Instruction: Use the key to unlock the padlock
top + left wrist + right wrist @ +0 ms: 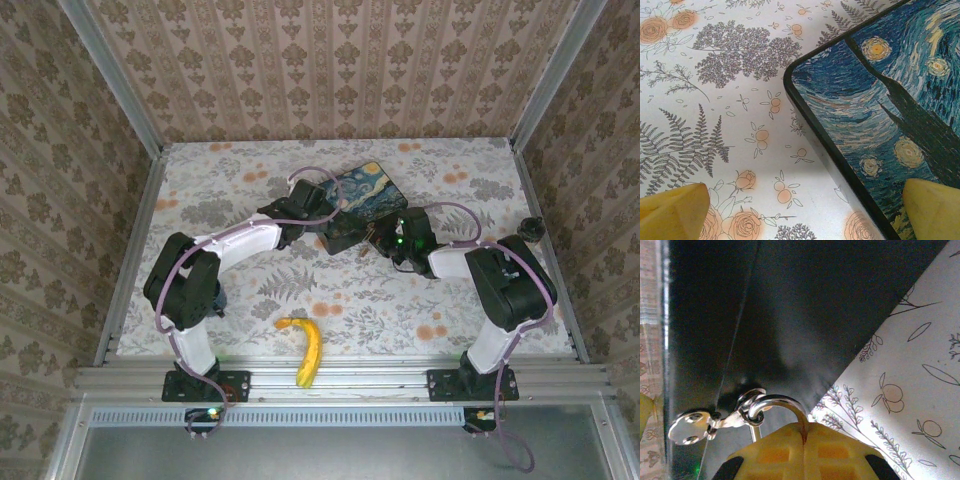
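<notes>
Over on the left gripper (805,212): spread wide, yellow fingertips (675,212) either side of a corner of the dark starry-night painted tin box (880,100) on the floral-print table (740,125). With the right gripper (804,440): pressed together, hard against the box's black side. Just above, hooked through the silvery hasp (715,422): the thin shackle of the tiny padlock (782,401). Body hidden behind the pads; cannot tell whether gripped. Near the front edge: a curved yellow banana (305,350).

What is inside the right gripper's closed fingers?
The padlock's thin silvery shackle arches out of the shut right gripper and loops through the latch on the dark tin box. Its body is covered by the fingers.
</notes>
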Controlling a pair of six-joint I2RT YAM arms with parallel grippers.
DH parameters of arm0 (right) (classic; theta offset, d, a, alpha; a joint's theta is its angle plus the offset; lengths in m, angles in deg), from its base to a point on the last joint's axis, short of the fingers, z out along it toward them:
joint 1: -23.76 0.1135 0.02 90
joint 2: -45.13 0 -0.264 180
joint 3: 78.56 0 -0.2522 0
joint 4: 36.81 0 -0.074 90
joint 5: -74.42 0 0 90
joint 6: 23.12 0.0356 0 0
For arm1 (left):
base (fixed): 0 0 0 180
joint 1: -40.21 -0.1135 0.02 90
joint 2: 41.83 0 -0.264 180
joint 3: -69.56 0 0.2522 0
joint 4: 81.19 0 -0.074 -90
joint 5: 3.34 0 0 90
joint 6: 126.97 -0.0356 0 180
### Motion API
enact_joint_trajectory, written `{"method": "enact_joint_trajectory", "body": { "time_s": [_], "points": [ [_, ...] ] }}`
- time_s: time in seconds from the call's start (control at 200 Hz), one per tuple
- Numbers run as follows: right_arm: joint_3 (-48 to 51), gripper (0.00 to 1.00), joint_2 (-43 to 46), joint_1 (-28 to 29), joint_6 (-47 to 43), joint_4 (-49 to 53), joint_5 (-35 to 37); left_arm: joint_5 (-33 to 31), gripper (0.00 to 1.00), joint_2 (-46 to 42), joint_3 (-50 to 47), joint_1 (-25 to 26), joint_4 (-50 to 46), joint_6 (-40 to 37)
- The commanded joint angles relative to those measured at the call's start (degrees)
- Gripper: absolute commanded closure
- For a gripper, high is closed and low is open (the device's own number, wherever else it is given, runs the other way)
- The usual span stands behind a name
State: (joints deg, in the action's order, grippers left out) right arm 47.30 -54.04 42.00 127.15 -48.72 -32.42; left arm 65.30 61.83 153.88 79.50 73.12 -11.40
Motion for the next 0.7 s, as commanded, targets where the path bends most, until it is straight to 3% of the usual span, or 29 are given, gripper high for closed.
{"method": "enact_joint_trajectory", "body": {
  "time_s": [0.0, 0.695],
  "points": [
    [0.02, 1.0, 0.03, -0.89, 1.08, -4.26, 2.59, -0.33, 0.0, 0.86, -2.85, -0.88, -8.0, -0.57],
    [2.95, 1.0, -3.75, -2.11, 11.06, -16.81, 5.04, -0.04, 0.0, 0.57, -2.89, -0.88, -7.79, -0.64]
  ]
}}
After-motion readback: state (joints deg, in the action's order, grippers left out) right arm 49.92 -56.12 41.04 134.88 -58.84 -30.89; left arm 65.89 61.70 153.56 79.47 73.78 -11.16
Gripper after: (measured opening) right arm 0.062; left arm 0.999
